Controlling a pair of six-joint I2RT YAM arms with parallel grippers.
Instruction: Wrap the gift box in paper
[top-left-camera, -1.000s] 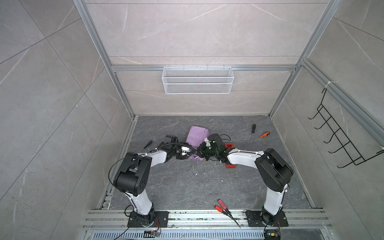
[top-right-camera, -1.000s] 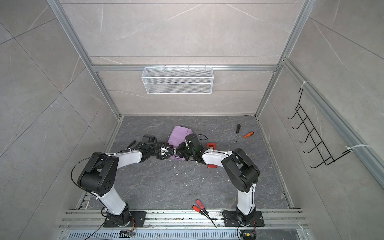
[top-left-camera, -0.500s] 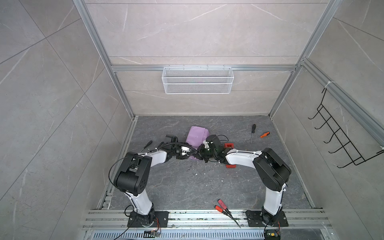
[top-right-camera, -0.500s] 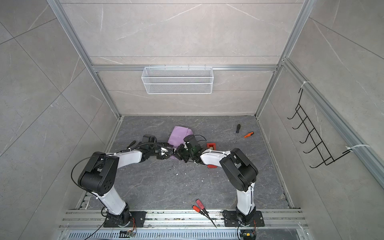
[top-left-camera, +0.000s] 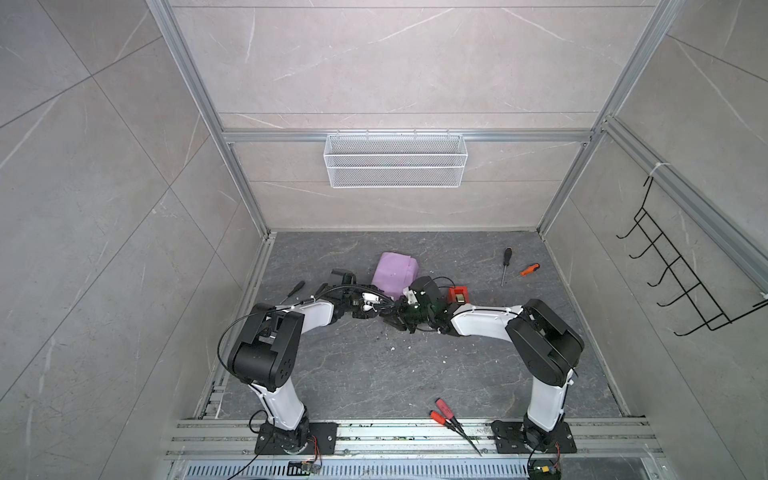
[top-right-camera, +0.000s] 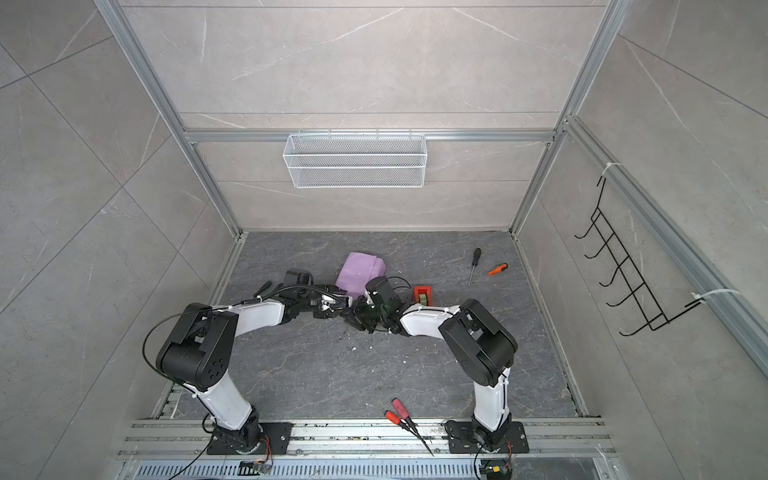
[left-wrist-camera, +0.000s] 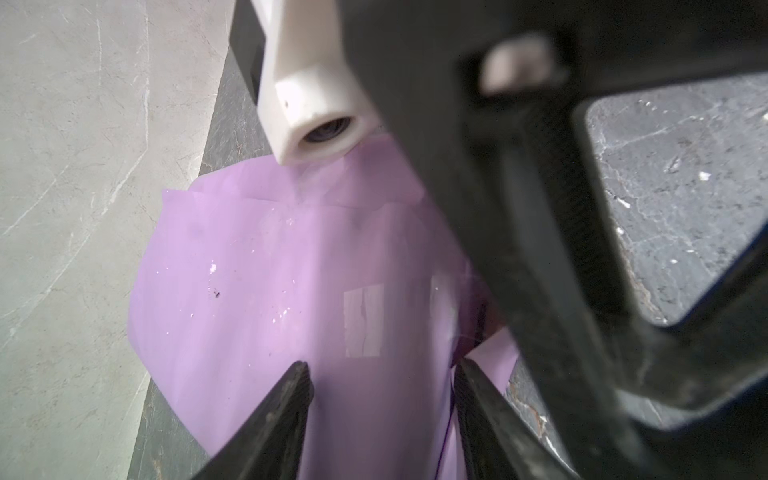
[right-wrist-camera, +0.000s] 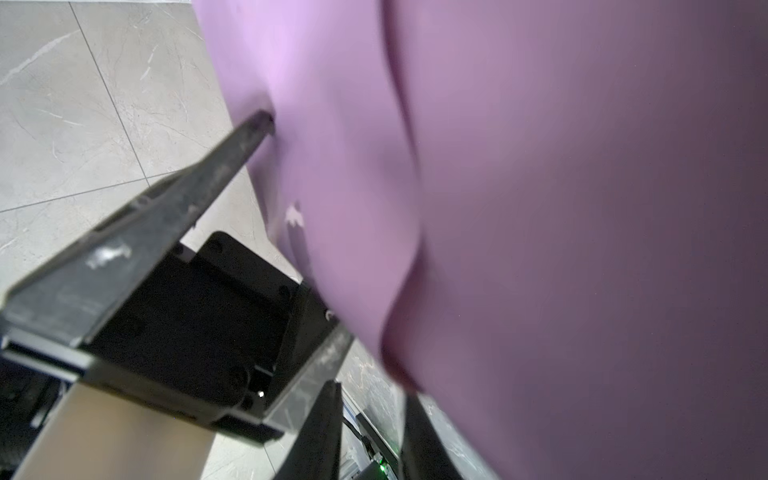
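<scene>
Scanning both top views, I locate the paper (top-left-camera: 395, 270) as a lilac parcel, gift box hidden, beside the tape dispenser (top-left-camera: 458, 294) holding its roll; left wrist view: left gripper (left-wrist-camera: 382, 365) jaws spread astride the paper, grip undeterminable; right wrist view: right gripper (right-wrist-camera: 370, 390) jaws slightly parted near the paper.

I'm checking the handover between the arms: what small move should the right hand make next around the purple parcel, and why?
Probably ease the right hand straight back off the lilac-purple wrapping paper. Its jaws stand apart with nothing clearly between them. Pale tape strips already sit on the paper, and the left hand grips it, with one fingertip denting its side.
</scene>
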